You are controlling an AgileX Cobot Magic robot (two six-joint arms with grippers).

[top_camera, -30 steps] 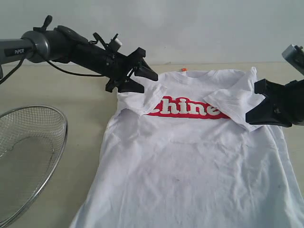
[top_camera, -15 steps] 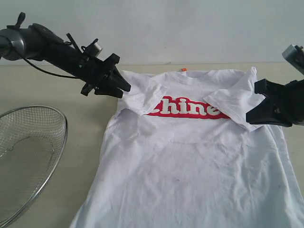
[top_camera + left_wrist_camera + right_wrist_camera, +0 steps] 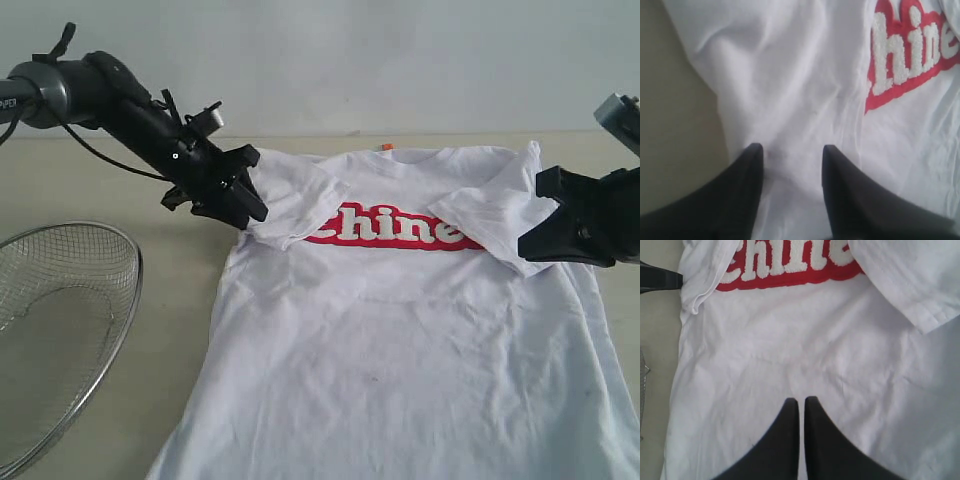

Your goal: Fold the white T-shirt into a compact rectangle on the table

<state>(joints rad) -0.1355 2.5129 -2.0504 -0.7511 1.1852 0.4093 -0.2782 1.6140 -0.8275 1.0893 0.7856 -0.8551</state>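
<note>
White T-shirt [image 3: 400,340] lies chest-up on the pale beige worktop [image 3: 180,300], both sleeves folded in (plain pale wall [image 3: 400,60] behind it). Left claw [image 3: 790,150] stands half parted at one folded sleeve; right claw [image 3: 801,402] is pinched shut, empty, above the shirt. Wire basket [image 3: 60,280] sits beside the shirt.

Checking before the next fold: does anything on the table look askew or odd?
Nothing spilled or damaged. The T-shirt lies face up, both sleeves folded inward over the ends of its red banner; only light wrinkles show.
</note>
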